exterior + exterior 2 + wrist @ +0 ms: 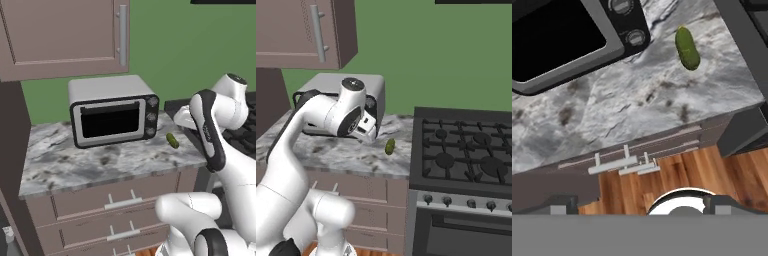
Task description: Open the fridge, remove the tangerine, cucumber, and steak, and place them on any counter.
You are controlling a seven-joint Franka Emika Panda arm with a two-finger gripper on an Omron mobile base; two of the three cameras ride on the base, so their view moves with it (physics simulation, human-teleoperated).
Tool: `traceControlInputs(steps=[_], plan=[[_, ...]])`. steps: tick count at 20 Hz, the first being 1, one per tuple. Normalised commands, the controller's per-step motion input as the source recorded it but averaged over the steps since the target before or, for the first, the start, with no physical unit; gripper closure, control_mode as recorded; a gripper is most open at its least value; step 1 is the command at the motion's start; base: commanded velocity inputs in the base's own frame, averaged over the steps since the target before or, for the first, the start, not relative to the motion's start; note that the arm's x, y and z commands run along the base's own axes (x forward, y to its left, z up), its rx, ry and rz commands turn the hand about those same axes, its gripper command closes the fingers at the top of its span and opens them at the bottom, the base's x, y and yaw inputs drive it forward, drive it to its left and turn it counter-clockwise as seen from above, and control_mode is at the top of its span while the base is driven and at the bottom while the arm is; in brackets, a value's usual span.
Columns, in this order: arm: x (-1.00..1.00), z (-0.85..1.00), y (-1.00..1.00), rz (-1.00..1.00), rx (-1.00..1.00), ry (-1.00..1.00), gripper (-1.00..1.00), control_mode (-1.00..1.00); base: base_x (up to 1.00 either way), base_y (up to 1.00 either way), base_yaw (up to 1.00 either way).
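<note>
Hand view: cucumber lies near counter edge by stovetop; claw wide open, empty.

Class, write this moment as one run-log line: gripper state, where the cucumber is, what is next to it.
gripper: open, empty | cucumber: lying on counter, not held | neighbours: toaster oven on one side, stovetop on the other

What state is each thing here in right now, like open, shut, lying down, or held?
cucumber: lying on its side on the counter, held by nothing.
toaster oven: standing upright, door shut.
counter: drawers below all pushed in.
wall cabinet: door shut.
stove: no flame at any burner, nothing on the grates.
gripper: jaws open, holding nothing.
</note>
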Motion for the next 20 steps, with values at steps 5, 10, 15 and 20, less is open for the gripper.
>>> traceControlInputs(steps=[5,10,15,20], plan=[[-0.33,0.00,0.09,0.00,-0.06,0.02,-1.00,-1.00,0.00,0.00,0.00],[-0.11,0.00,0.00,0.00,0.00,0.00,-1.00,1.00,-0.76,0.00,0.00],[0.00,0.00,0.00,0.00,0.00,0.00,-1.00,1.00,-1.00,0.00,-0.02],[0.00,0.00,0.00,0.00,0.00,0.00,-1.00,1.00,-1.00,0.33,0.00]])
